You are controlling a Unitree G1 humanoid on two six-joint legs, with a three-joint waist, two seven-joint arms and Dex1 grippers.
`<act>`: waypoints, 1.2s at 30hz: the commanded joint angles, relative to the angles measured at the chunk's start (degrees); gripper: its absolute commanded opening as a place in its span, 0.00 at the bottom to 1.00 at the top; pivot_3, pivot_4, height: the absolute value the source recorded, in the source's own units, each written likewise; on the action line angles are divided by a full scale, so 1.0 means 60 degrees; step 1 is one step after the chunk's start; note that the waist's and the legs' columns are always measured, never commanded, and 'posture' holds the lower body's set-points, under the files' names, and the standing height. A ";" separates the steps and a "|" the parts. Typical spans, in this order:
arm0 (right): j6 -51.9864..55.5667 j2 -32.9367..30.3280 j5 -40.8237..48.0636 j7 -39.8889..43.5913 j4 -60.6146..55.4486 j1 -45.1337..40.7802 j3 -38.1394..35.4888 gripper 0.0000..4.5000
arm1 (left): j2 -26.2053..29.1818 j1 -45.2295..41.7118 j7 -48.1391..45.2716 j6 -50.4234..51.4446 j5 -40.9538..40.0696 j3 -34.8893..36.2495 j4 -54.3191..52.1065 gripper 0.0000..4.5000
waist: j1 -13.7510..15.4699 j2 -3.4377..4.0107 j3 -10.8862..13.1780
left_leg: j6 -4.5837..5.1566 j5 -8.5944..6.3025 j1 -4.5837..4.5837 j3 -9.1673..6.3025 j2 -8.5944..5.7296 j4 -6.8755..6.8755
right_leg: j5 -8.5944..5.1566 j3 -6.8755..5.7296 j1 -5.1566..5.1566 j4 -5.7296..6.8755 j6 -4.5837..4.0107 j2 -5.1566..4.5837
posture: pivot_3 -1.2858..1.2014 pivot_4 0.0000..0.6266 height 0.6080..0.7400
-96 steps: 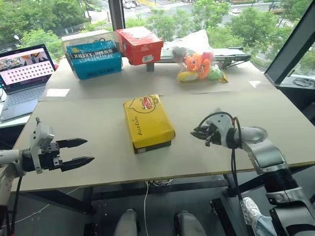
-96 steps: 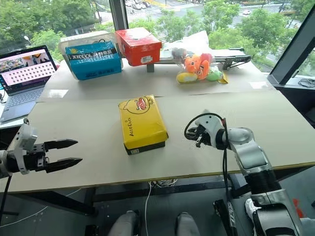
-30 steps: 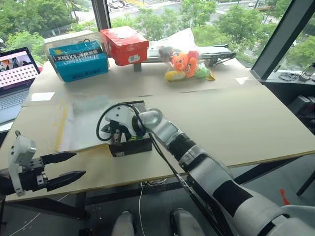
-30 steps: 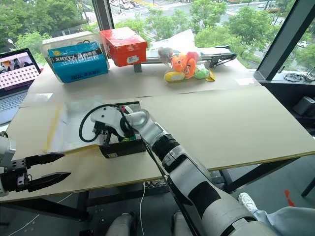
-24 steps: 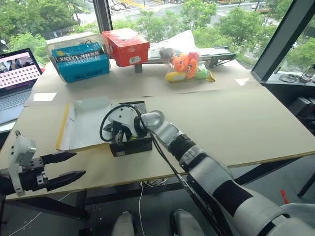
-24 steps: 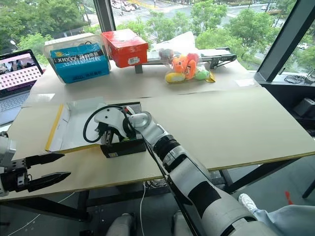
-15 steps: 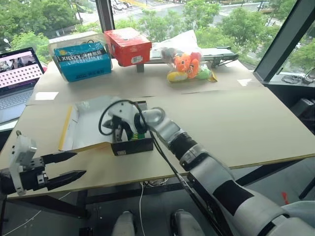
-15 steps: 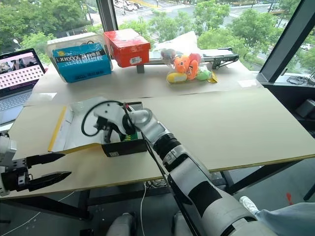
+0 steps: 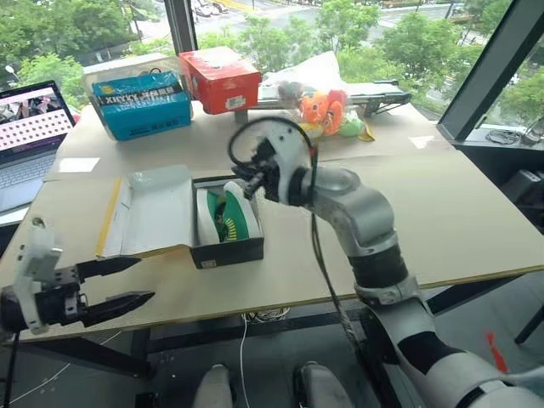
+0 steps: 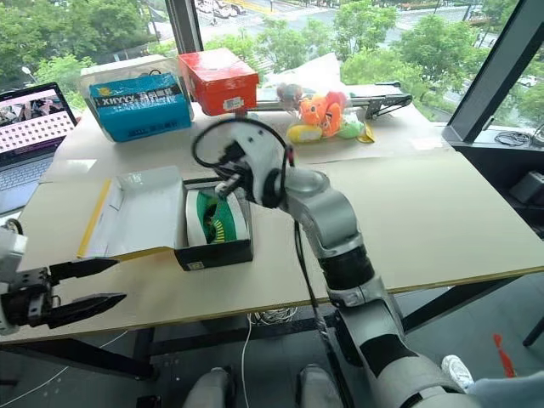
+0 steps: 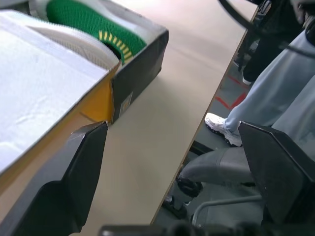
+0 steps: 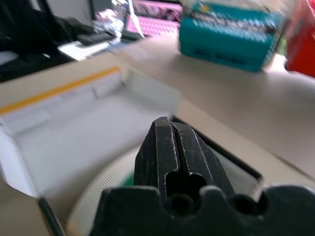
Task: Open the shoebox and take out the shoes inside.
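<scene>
Lid now fully folded back: shoebox (image 9: 225, 229) open at centre-left of the left eye view, white inside of the lid (image 9: 153, 211) lying flat on the table (image 9: 442, 212) toward the left edge. A second ago hidden under the right arm; now uncovered, with the shoes (image 9: 223, 214) lying side by side in the black base, green uppers and white soles showing. Right pincer (image 9: 253, 180) lifted clear of the box, up and toward frame centre, hanging just above its far right corner, fingers pressed together, gripping nothing. Left pincer (image 9: 127, 283) at lower left above the table just inside its near edge, fingers parted, nothing between them, well apart from the box. Opening step judged complete; removal of both shoes not yet begun. Next likely needed: parting the right fingers before reaching in.
</scene>
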 commanded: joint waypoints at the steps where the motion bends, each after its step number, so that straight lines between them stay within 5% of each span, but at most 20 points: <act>1: -0.0147 0.0017 -0.0344 -0.0429 -0.0056 -0.0152 0.0243 0.01 | 0.0239 -0.0549 0.0258 0.0254 -0.0601 0.0492 -0.0115 1.00 | -0.0047 0.0003 0.0002 | 0.0012 0.0008 0.0000 -0.0001 0.0001 0.0002 | 0.0003 0.0011 -0.0003 0.0002 0.0006 0.0010 | 0.52 0.24 0.94; 3: -0.0446 0.0005 -0.0530 -0.0515 0.0420 -0.0193 0.0388 0.01 | 0.0294 -0.0959 0.0461 0.0178 -0.0557 0.0279 0.0118 1.00 | -0.0058 0.0001 0.0001 | 0.0063 0.0039 0.0003 -0.0002 0.0006 -0.0001 | 0.0022 0.0016 -0.0003 0.0004 0.0041 0.0019 | 0.52 0.24 0.94; 6: -0.0774 0.0153 -0.0545 -0.0553 0.0953 -0.0296 0.0332 0.16 | 0.0187 -0.1278 0.0678 -0.0072 -0.0169 -0.0228 0.0343 1.00 | -0.0044 0.0001 0.0001 | 0.0063 0.0039 0.0009 -0.0003 0.0009 -0.0001 | 0.0020 0.0017 0.0000 0.0004 0.0040 0.0024 | 0.52 0.24 0.94; 17: -0.1373 0.0398 -0.0818 -0.0231 0.2167 -0.1198 0.0750 0.99 | -0.0136 -0.1576 0.0948 -0.0436 0.0118 -0.1139 0.0402 1.00 | -0.0043 0.0001 0.0001 | 0.0056 0.0035 0.0008 -0.0003 0.0011 -0.0002 | 0.0012 0.0019 0.0002 0.0003 0.0025 0.0025 | 0.52 0.24 0.94; 36: -0.4848 0.1166 -0.1683 0.0298 0.9175 -0.2823 0.0644 0.99 | -0.0359 -0.1186 0.1016 -0.0606 0.0191 -0.1177 0.0130 1.00 | -0.0040 -0.0001 -0.0001 | 0.0052 0.0032 0.0037 -0.0003 0.0011 -0.0004 | 0.0007 0.0022 0.0029 0.0003 0.0014 0.0025 | 0.52 0.24 0.94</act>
